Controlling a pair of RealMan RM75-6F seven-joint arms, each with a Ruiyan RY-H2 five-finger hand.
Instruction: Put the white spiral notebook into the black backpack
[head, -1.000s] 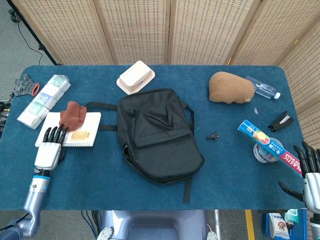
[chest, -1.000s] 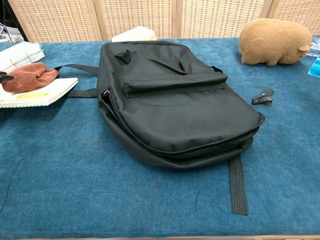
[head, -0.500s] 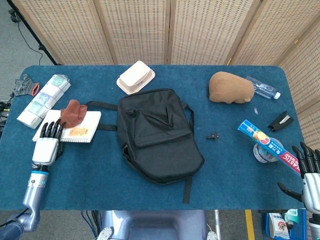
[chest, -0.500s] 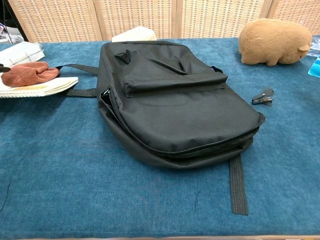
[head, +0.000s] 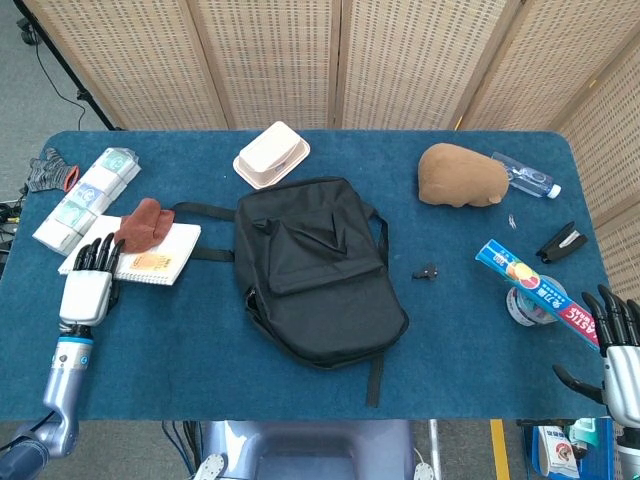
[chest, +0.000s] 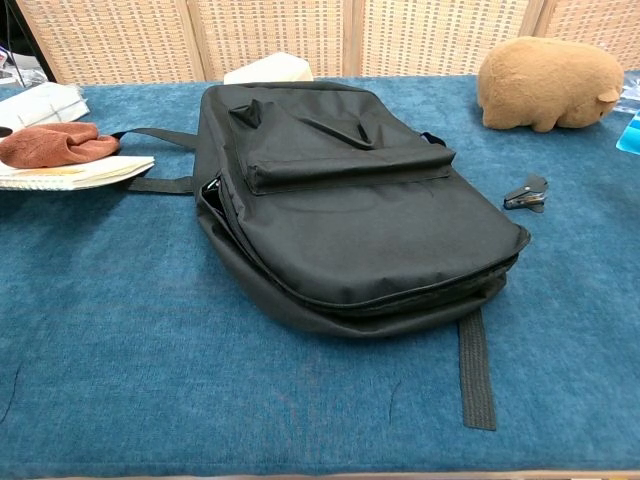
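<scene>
head view: white spiral notebook (head: 140, 256) lengthwise toward backpack (head: 315, 268)

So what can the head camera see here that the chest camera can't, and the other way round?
Only the head view shows the left hand on the white spiral notebook, the right hand at the table's edge, the bottle and the foil box. Only the chest view shows the black backpack's side opening. Both show the backpack, notebook, brown cloth, plush toy and black clip.
</scene>
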